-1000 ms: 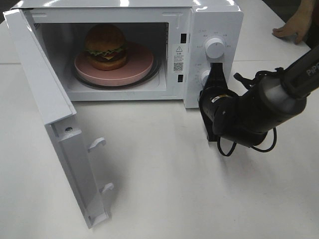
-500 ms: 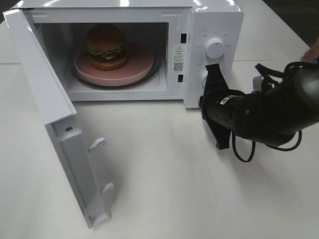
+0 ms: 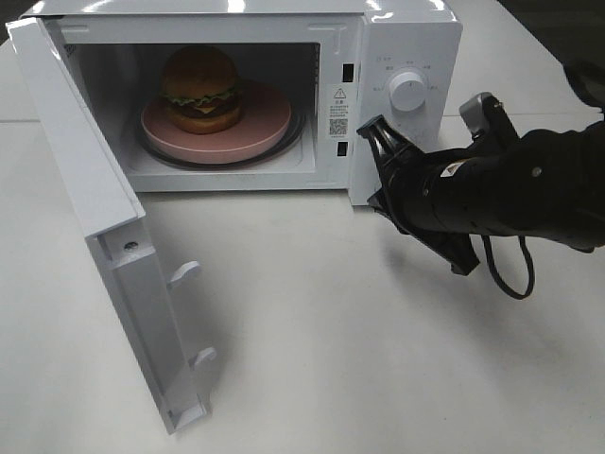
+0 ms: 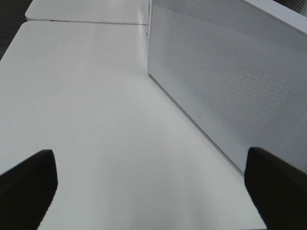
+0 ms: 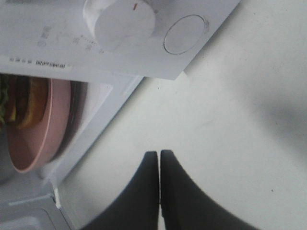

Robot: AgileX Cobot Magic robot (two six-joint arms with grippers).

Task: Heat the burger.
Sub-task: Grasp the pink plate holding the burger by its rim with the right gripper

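Two changes against the earlier frames. First, the right arm, which stood hunched in front of the control panel, now lies stretched out low and nearly level from the right. The right gripper [image 3: 380,197] has swung so that it points at the microwave's [image 3: 416,38] lower front right corner. Second, the person's hand seen on the far right edge one second ago is gone from view.

Right gripper: fingers pressed together with nothing between them, clear in the wrist view [image 5: 159,155]. It hovers over the surface [image 3: 331,331] just beside the microwave. It stands below the upper knob [image 3: 408,92] and apart from it.

Left gripper [image 4: 148,167]: fingers wide apart and empty, over bare surface beside a white dotted panel of the microwave. It is not in the high view.

Door [image 3: 85,180]: swung fully open to the left, unchanged.

Burger [image 3: 199,90]: unmoved, inside the microwave on the pink plate [image 3: 269,118], sitting left of the plate's centre. It stands upright with the bun top up. It is round in plan with no clear long axis, and the layers stack vertically.
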